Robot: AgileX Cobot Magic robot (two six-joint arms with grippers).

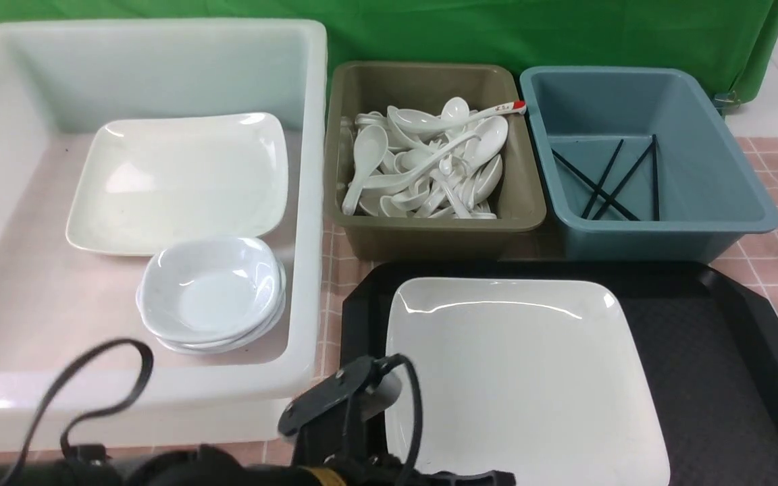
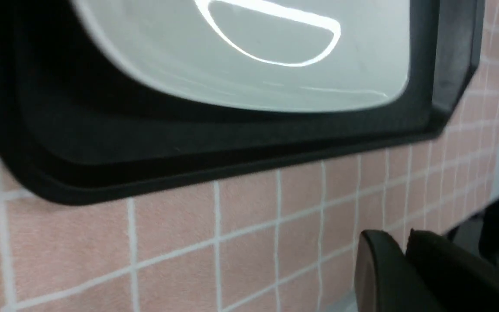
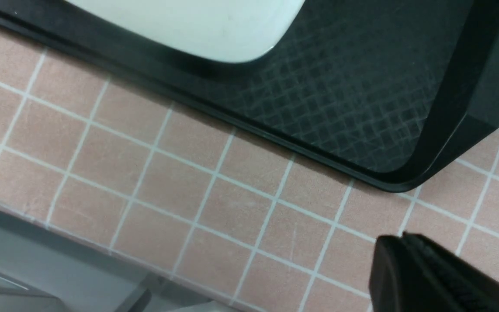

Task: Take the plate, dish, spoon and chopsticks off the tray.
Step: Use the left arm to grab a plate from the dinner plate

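left arm hides plate corner, tray cropped.

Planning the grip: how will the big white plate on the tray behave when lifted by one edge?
Probably slippery: the plate is glossy, with sharp reflections. Likely stiff, yet wide and shallow, so an edge grip may let it droop. Its low rim offers little hold above the tray.

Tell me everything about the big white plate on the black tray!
The plate is big, white and shiny, like glazed china or plastic. It is square with rounded corners and a low raised rim, and it looks empty and clean. It lies flat on the left part of the black tray, the only thing seen touching it.
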